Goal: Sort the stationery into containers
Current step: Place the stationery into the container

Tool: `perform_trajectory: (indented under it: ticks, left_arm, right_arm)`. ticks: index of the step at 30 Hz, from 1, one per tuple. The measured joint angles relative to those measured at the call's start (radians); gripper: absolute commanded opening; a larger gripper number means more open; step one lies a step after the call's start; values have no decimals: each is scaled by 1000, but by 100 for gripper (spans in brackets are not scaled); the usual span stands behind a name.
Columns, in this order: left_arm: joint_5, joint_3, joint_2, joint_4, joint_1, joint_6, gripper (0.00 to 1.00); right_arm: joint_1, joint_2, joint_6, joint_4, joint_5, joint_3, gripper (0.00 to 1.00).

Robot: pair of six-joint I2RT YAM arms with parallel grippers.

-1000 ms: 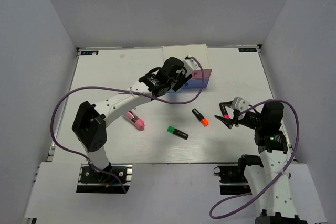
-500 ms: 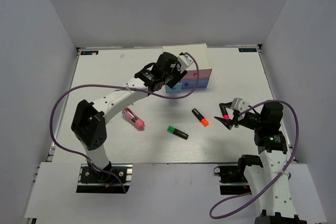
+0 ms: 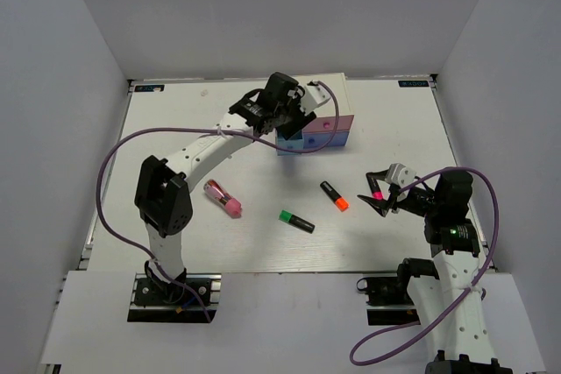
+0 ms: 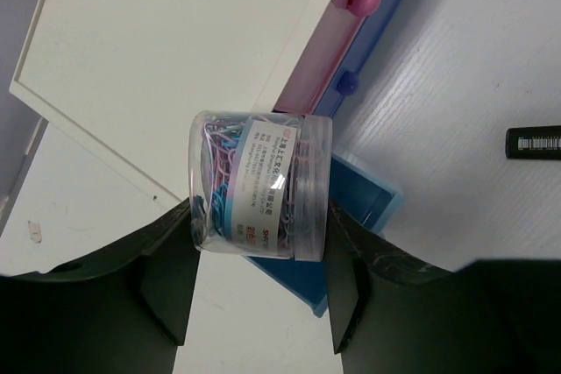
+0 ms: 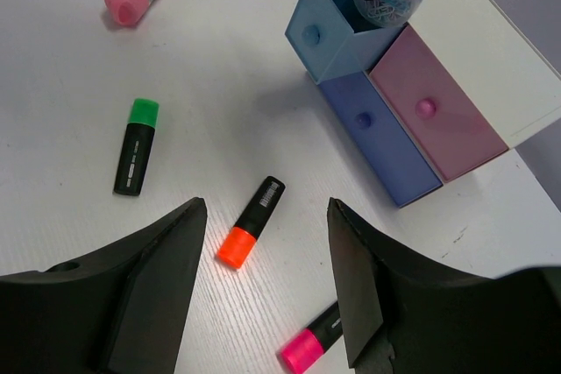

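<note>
Seen from above, a white surface (image 3: 219, 247) carries a small white drawer box (image 3: 307, 92) near its far edge. The left arm reaches out to the box, and its left hand (image 4: 261, 216) is closed on a clear round jar (image 4: 263, 183) of coloured paper clips, one finger pressed to each side. The jar is tilted and sits over the light blue drawer (image 5: 329, 37), which is pulled out and open; whether the jar touches the drawer cannot be told. The pink drawer (image 5: 438, 120) and the periwinkle drawer (image 5: 377, 137) beside it are pushed in. On the right, the right hand (image 5: 265, 209) hovers over the surface with its fingers spread wide apart and nothing between them. A pink-capped highlighter (image 3: 375, 186) lies under it on the surface, and an orange-capped highlighter (image 3: 334, 196) lies just to its left. A green-capped highlighter (image 3: 296, 221) lies nearer the middle front. A stubby pink cylinder (image 3: 223, 200) lies well to the left, apart from the others and beside the left arm
</note>
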Motion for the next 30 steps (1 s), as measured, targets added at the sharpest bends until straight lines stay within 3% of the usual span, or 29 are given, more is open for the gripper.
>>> perform_trajectory:
  ticks: [30]
  left_arm:
    - [213, 20, -5, -174, 64, 195, 26]
  right_arm:
    - [0, 0, -11, 0, -1, 0, 64]
